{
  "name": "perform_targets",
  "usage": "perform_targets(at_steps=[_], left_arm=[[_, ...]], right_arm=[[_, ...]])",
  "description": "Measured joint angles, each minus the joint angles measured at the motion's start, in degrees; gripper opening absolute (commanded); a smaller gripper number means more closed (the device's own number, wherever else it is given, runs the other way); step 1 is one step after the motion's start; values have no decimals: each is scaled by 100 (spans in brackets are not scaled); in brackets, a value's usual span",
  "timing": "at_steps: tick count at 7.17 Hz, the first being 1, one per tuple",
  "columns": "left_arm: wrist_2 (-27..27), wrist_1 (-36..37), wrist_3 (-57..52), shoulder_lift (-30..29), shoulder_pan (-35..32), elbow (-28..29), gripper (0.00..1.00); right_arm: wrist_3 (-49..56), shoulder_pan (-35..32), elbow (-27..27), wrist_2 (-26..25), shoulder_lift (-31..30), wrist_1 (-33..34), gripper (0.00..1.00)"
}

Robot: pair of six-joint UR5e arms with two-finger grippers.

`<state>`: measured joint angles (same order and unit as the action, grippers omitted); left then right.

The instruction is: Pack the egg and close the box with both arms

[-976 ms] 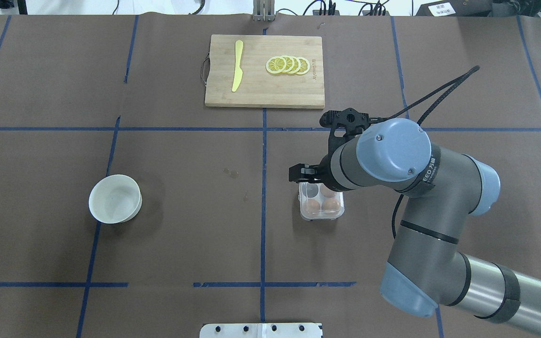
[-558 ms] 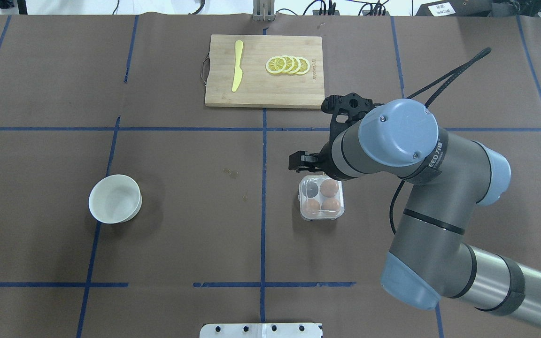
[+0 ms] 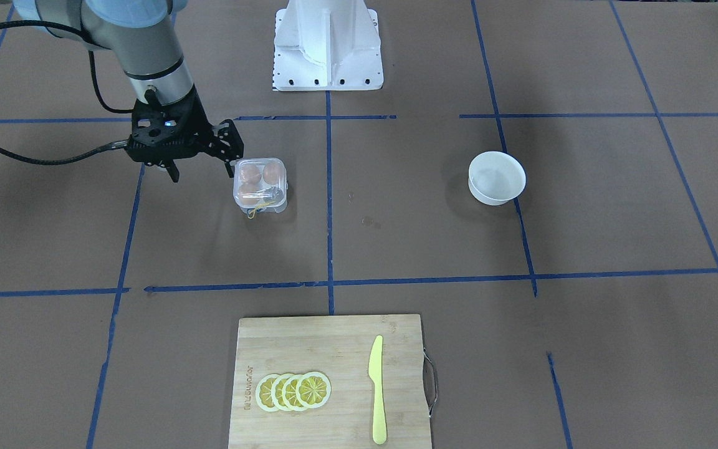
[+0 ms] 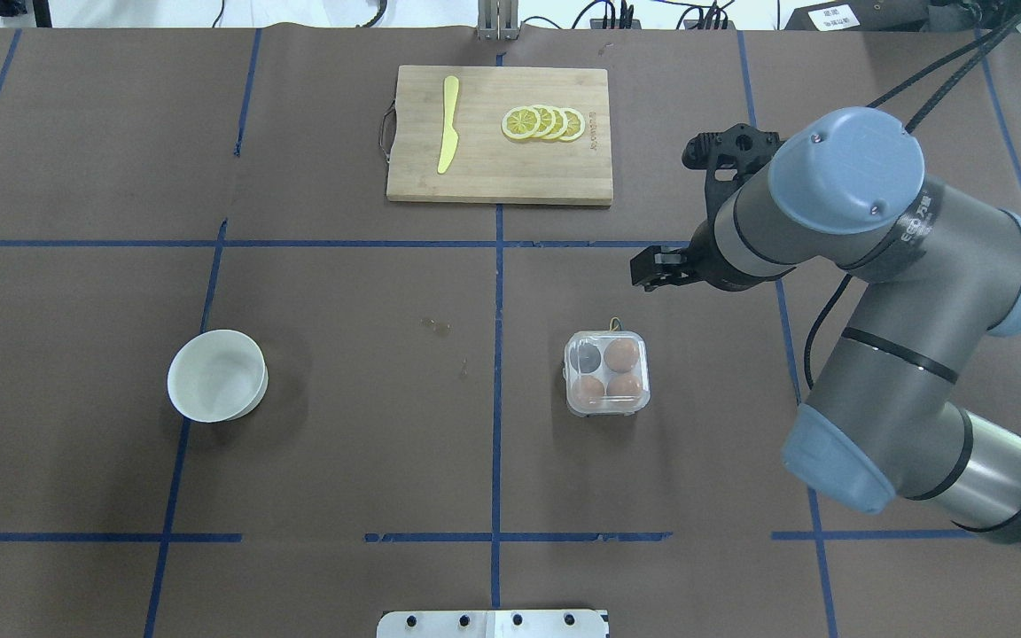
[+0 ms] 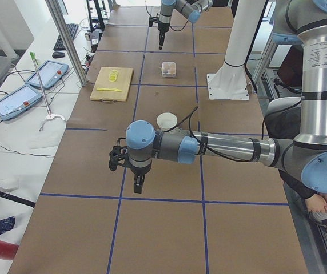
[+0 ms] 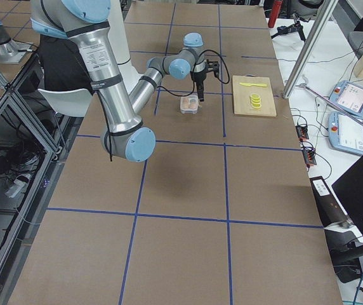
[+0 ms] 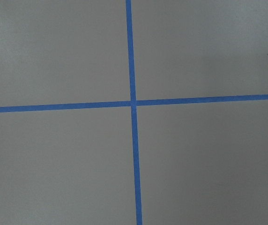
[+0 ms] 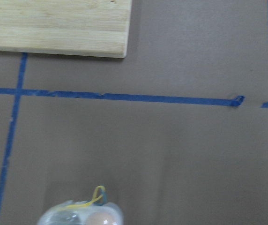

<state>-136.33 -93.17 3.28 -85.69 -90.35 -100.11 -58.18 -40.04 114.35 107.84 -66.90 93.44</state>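
Box [image 4: 608, 374] sat on the brown table [image 4: 342, 443], just to the robot's right of the centre tape line. Its clear lid looked to be down over the cells. Eggs [image 4: 621, 354] filled three of the four cells. A yellow string [image 3: 256, 209] trailed from the box's far edge.

Right gripper [image 3: 204, 167] hung above the table, beyond the box and to the robot's right of it, not touching it. Its fingers [image 3: 173, 171] were spread wide and held nothing. Its wrist camera caught the box's far rim and the string, at the bottom of the view.

Left gripper [image 5: 137, 184] pointed down over blue tape lines toward the table's left end, apart from the white bowl [image 4: 214, 377]. It showed only in the side view, so I could not tell whether its fingers were apart or together.

Cutting board [image 4: 493, 173] lay at the far edge. It carried overlapping lemon slices [image 4: 543, 123] and a yellow knife [image 4: 448, 124].
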Motion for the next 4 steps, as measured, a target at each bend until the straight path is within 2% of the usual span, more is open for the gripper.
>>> perform_targets(at_steps=[2, 4], left_arm=[[3, -9, -9, 8, 0, 13, 100], [20, -16, -34, 42, 0, 16, 100]], right_arm=[[1233, -838, 0, 482, -661, -27, 100], [3115, -2163, -88, 1188, -1447, -24, 100]])
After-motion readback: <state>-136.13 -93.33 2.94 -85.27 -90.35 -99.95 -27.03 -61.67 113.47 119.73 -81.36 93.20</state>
